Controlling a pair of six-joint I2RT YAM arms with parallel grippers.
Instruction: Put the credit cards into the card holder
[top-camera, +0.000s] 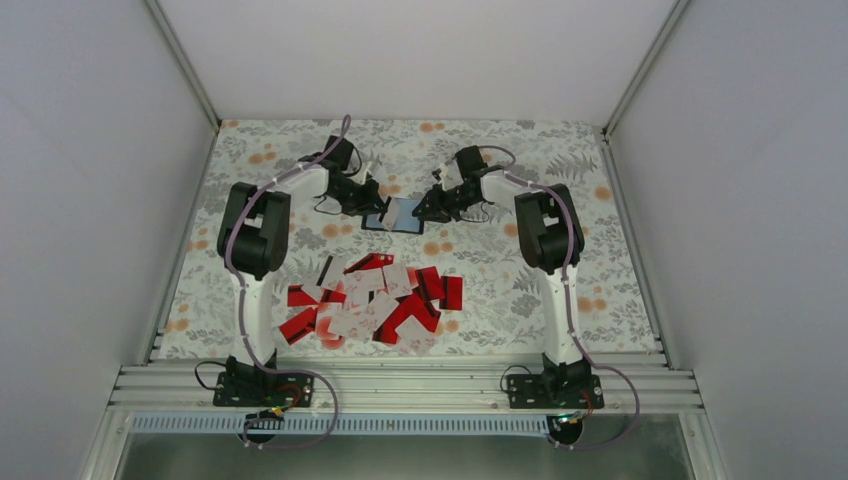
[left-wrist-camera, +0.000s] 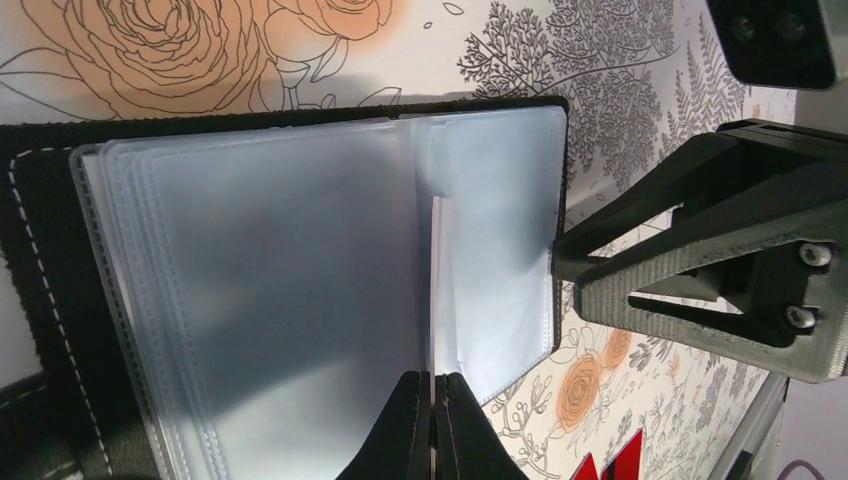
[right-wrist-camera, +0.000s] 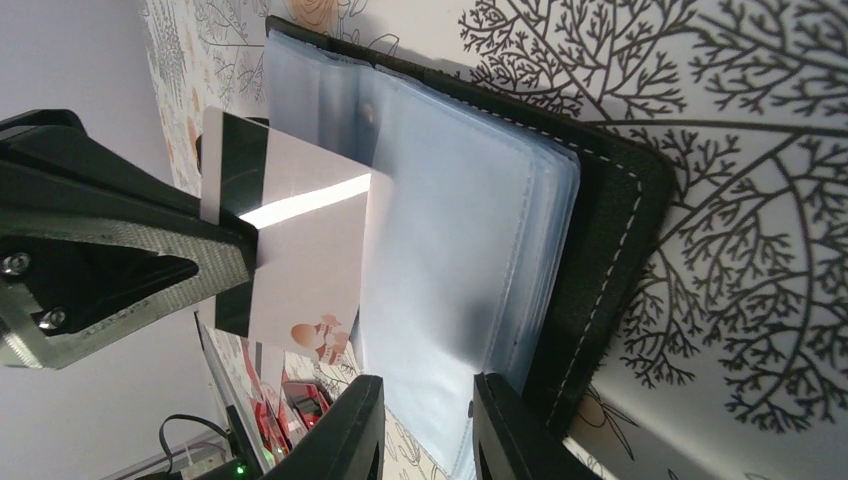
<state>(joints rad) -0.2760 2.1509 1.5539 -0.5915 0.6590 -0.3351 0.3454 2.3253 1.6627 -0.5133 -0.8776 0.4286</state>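
Card holder (top-camera: 402, 214) lying open on the floral table (top-camera: 560, 170), beyond the loose credit cards (top-camera: 370, 300); black stitched cover, glossy clear sleeves (left-wrist-camera: 280, 300). 1 stiff white card (right-wrist-camera: 300, 250) with a dark stripe is partly inside a sleeve, pinched by the closed left gripper (left-wrist-camera: 435, 400); its way in likely runs toward the right arm. Right gripper (right-wrist-camera: 428, 388) faces it, jaws apart astride the sleeve edges; whether it grips is unclear.

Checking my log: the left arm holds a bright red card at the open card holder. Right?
Not bright red. The right wrist view shows the card held by the left arm is pale with a dark stripe, at the open card holder.
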